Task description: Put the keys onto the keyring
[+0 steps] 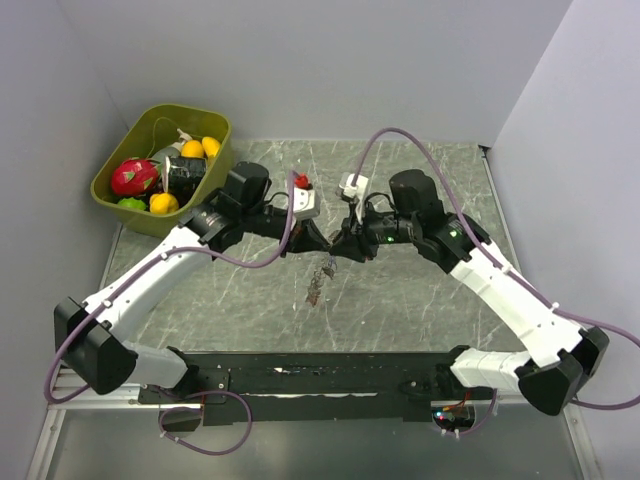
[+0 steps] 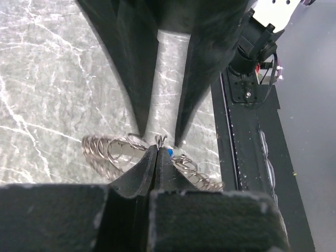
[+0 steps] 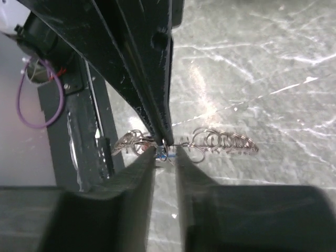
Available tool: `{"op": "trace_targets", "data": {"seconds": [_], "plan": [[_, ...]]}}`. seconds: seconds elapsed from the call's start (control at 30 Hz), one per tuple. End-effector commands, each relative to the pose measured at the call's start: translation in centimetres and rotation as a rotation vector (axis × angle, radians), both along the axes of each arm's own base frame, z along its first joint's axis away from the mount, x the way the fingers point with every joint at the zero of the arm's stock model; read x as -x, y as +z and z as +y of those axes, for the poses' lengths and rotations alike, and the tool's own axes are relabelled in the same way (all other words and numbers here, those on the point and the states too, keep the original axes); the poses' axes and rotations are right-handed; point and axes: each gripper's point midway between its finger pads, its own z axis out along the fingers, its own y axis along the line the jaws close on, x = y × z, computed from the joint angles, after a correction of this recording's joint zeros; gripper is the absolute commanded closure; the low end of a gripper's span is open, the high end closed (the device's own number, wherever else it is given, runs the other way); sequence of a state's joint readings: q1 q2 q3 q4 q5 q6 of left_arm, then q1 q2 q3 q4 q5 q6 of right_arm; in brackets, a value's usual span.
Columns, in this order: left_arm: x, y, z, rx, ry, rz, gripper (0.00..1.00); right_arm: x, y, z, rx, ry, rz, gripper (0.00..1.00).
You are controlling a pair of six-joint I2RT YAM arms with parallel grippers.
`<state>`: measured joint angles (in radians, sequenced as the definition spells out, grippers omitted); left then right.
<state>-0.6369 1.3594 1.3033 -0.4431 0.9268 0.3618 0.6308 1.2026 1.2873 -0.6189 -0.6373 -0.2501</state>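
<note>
We judge this to be a handover from the left gripper to the right. Both arms meet over the middle of the grey marbled tabletop (image 1: 420, 300), working on one small knot of metal.

The left gripper (image 2: 157, 153) is pinched fully together on the keyring (image 3: 226, 142), a silvery string of thin wire loops. It grips the string about midway along. The right gripper (image 3: 165, 156) stands narrowly parted, with a slim gap between its fingers. In that gap, right at the left fingertips, sits a small blue piece. We cannot tell whether this piece is already on the wire or only resting against it.

The keyring is stretched crosswise to both pairs of fingers. Its long axis runs from the far side of the table toward the black base rail (image 2: 247, 173), with loops fanned to either side of the pinch. In the top view its near end trails below the grippers. Whether it hangs clear of the tabletop or drags on it is unclear.

The next move, in our judgement, calls for very fine work. The left gripper must hold the ring steady while the right gripper closes on it, and then let go. A small slip would drop the keyring.
</note>
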Motion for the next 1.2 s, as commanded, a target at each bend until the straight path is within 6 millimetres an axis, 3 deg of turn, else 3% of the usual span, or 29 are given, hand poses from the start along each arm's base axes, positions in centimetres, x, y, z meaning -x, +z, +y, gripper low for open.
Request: {"op": "trace_targets", "data": {"seconds": [0.0,0.1,0.23,0.27,0.3,0.33,0.4,0.57,0.77,1.17], "plan": [[1.3,3.9,-0.5,0.154,-0.035,-0.074,0.99,-0.5,4.3,0.0,-0.148,-0.056,-0.142,0.51],[1.6,4.6,-0.5,0.212,-0.033,-0.093,0.99,-0.6,5.0,-1.0,-0.188,-0.113,-0.156,0.36],[1.7,5.5,-0.3,0.278,-0.008,-0.127,0.99,-1.1,6.7,-2.5,-0.275,-0.162,-0.176,0.32],[1.7,5.7,-0.3,0.289,-0.002,-0.121,0.99,-0.4,7.1,-2.5,-0.307,-0.131,-0.155,0.32],[1.7,6.4,-0.3,0.319,0.002,-0.151,0.99,-0.4,6.6,-2.7,-0.318,-0.133,-0.139,0.32],[1.9,6.4,-0.1,0.332,0.008,-0.157,0.99,-0.5,7.6,-3.3,-0.352,-0.131,-0.168,0.32],[2.0,7.5,0.0,0.386,0.016,-0.178,0.99,0.8,7.5,-3.2,-0.388,-0.065,-0.137,0.33],[3.0,8.8,0.4,0.491,0.022,-0.155,0.99,3.6,9.3,-2.8,-0.467,0.092,-0.169,0.46],[4.1,10.4,0.8,0.608,-0.014,-0.165,0.99,6.0,11.0,-2.5,-0.516,0.233,-0.176,0.46],[4.8,11.1,0.6,0.634,-0.072,-0.154,0.99,4.4,9.9,-1.6,-0.512,0.198,-0.124,0.51]]}}
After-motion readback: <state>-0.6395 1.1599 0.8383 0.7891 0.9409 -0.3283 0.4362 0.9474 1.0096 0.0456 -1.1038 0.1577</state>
